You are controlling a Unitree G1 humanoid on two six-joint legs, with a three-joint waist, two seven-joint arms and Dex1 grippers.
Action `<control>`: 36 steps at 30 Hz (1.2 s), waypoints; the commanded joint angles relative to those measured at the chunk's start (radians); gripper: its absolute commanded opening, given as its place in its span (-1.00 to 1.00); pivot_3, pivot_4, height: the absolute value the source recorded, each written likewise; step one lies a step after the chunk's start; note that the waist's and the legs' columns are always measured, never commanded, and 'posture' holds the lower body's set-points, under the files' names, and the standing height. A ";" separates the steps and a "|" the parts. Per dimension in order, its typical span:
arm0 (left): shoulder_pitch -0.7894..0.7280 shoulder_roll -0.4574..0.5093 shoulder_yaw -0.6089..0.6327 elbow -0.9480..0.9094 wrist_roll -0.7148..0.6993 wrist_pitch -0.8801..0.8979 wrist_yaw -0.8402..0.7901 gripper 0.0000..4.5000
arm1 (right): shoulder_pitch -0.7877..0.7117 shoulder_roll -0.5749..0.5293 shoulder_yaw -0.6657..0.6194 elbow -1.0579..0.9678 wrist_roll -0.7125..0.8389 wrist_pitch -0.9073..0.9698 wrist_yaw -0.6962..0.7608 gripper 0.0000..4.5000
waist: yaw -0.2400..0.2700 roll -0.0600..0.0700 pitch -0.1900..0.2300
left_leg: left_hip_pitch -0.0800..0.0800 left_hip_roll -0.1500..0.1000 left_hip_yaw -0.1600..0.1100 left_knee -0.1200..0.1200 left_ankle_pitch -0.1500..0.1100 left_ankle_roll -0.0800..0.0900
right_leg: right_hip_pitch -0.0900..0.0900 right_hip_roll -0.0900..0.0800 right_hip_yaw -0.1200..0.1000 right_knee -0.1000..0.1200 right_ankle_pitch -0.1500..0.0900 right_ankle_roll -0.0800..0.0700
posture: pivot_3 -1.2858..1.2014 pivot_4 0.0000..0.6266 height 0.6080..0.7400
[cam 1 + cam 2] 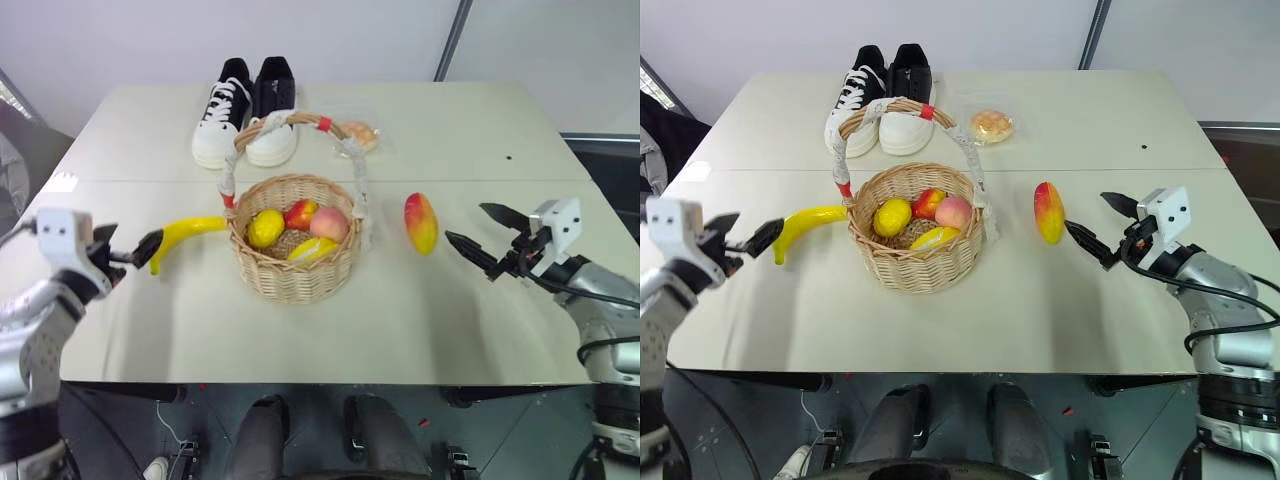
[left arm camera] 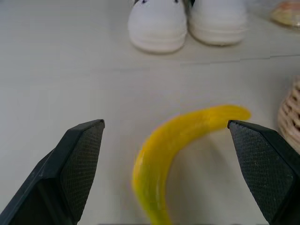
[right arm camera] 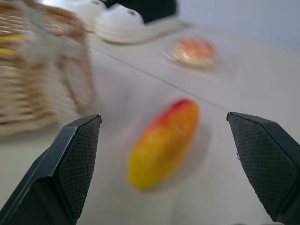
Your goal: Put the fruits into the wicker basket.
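Basket (image 1: 295, 262) mid-desk (image 1: 450, 310), handle arched over it, holding lemon (image 1: 265, 228), peach (image 1: 329, 224) and other small fruit. Banana (image 1: 185, 235) flat on desk just left of basket, not inside. Left pincer (image 1: 128, 252) spread wide, empty, fingertips at banana's near end — contact unclear. Mango (image 1: 421, 222) on desk right of basket, apart from it. Right pincer (image 1: 480, 235) also spread wide, empty, pointing at mango, near but not touching. Sneakers (image 1: 245, 110) at far edge — wrapped bun (image 1: 360, 135) beside them.
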 commanded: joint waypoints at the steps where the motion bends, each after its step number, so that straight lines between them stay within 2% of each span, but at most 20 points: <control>1: -0.094 0.078 -0.101 0.084 0.051 0.025 -0.090 1.00 | 0.019 -0.041 0.000 -0.185 0.104 0.094 0.028 0.99 | -0.005 0.000 0.000 | 0.000 0.000 0.000 -0.001 0.000 0.000 | 0.000 0.000 0.000 0.000 0.000 0.001 | 0.03 -0.52 1.00; 5: -0.263 0.138 -0.276 0.300 0.171 -0.033 -0.216 1.00 | 0.014 -0.082 0.038 -0.358 0.209 0.203 0.034 0.99 | -0.003 -0.001 0.001 | 0.000 0.000 0.000 -0.002 0.000 0.000 | -0.002 0.001 0.000 0.001 0.001 0.002 | 0.03 -0.52 1.00; 12: -0.484 0.135 -0.463 0.650 0.352 -0.221 -0.395 1.00 | -0.066 -0.078 0.152 -0.500 0.262 0.271 0.000 0.99 | 0.000 -0.003 0.001 | -0.002 0.000 0.001 -0.001 0.000 0.000 | -0.004 0.000 0.000 0.000 0.000 0.001 | 0.03 -0.52 1.00; 16: -0.557 0.120 -0.518 0.773 0.414 -0.283 -0.474 1.00 | -0.095 -0.064 0.194 -0.527 0.260 0.265 -0.009 0.99 | 0.001 -0.003 0.001 | -0.007 0.000 0.000 0.000 0.000 0.000 | -0.006 0.000 -0.001 0.000 0.001 0.003 | 0.03 -0.52 1.00; 22: -0.603 0.104 -0.535 0.880 0.474 -0.333 -0.508 1.00 | -0.101 -0.050 0.228 -0.529 0.238 0.240 -0.011 0.99 | 0.000 -0.003 0.001 | -0.018 0.000 0.000 0.007 0.000 0.001 | -0.015 0.001 -0.001 0.003 0.005 0.009 | 0.03 -0.52 1.00; 25: -0.607 0.101 -0.518 0.904 0.481 -0.343 -0.505 0.67 | -0.099 -0.045 0.239 -0.514 0.216 0.218 -0.004 1.00 | -0.001 -0.004 0.001 | -0.017 0.000 0.000 0.009 0.000 0.001 | -0.015 0.000 -0.001 0.003 0.005 0.009 | 0.03 -0.52 1.00; 28: -0.600 0.105 -0.491 0.891 0.463 -0.325 -0.506 0.02 | -0.097 -0.042 0.248 -0.496 0.191 0.192 0.006 1.00 | -0.003 -0.004 0.001 | -0.017 0.000 0.000 0.009 0.000 0.001 | -0.015 0.000 -0.001 0.004 0.005 0.009 | 0.03 -0.52 1.00; 32: -0.556 0.134 -0.433 0.824 0.422 -0.291 -0.518 0.02 | -0.095 -0.039 0.255 -0.472 0.164 0.159 0.021 1.00 | -0.003 -0.004 0.001 | -0.017 0.000 0.000 0.009 0.000 0.001 | -0.015 0.001 -0.001 0.005 0.005 0.009 | 0.03 -0.52 1.00; 36: -0.417 0.183 -0.290 0.660 0.327 -0.237 -0.521 0.02 | -0.106 -0.042 0.250 -0.444 0.141 0.134 0.035 1.00 | -0.010 -0.004 0.001 | -0.017 0.000 0.000 0.009 0.000 0.001 | -0.016 0.000 -0.001 0.005 0.006 0.010 | 0.03 -0.52 1.00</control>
